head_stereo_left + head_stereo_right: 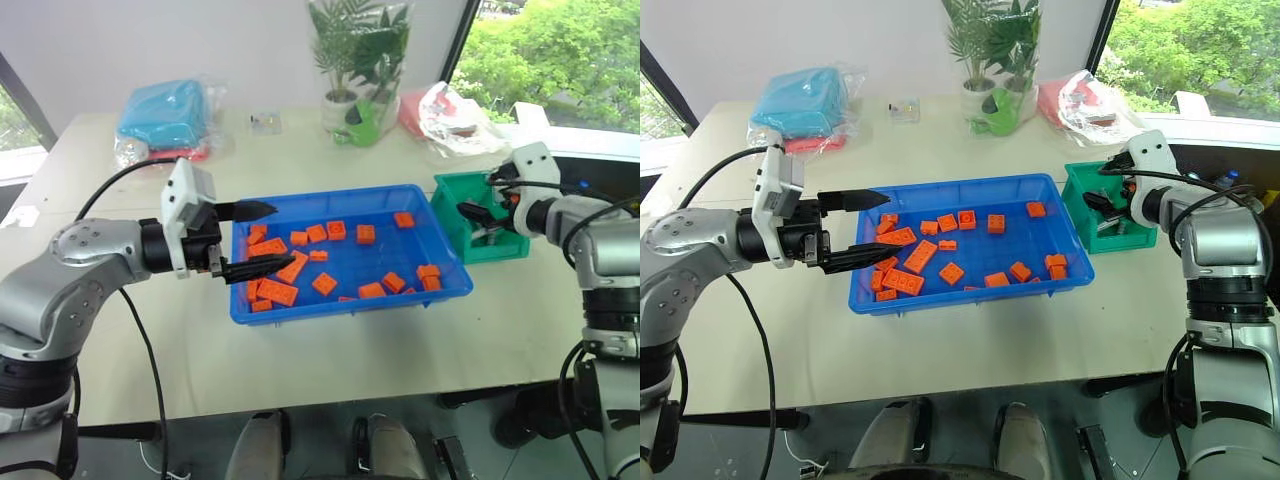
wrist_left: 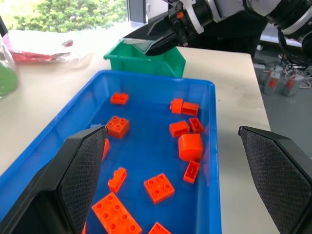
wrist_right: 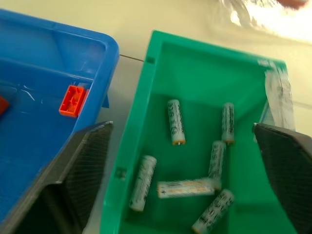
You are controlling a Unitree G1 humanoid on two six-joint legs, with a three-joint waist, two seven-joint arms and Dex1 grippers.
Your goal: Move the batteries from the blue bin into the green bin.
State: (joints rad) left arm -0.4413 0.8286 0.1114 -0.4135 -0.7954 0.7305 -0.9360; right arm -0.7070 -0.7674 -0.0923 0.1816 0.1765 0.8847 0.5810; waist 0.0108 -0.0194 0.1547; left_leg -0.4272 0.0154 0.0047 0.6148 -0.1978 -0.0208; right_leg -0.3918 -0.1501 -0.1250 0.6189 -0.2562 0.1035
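Blue bin: the blue bin [image 1: 445, 285] is seen at the middle of the pale worktop [image 1: 300, 360], its long sides running left to right; bare worktop is left along its near rim and to its left.
Green bin: the green bin [image 1: 447, 205] is set just beside the blue bin's right end, a narrow strip of worktop being shown between the two rims in the right wrist view.
Batteries: six batteries [image 3: 175, 121] are shown lying loose on the green bin's floor in the right wrist view, some crossing or touching; in the head views they are mostly hidden by the gripper.
Bricks: orange bricks [image 1: 324, 284] are scattered over the blue bin's floor, thickest at its left end.
Left gripper: the left gripper [image 1: 250, 240] is held level over the blue bin's left rim, pointing right; its fingers [image 2: 80, 170] are spread wide with nothing between them.
Right gripper: the right gripper [image 1: 480, 222] is poised above the green bin, its fingers [image 3: 85, 161] parted wide and empty, clear of the batteries.
Far edge: a blue bagged bundle [image 1: 165, 112], a potted plant [image 1: 355, 60] and a clear bag [image 1: 455, 115] are ranged along the worktop's far edge, well apart from the bins.
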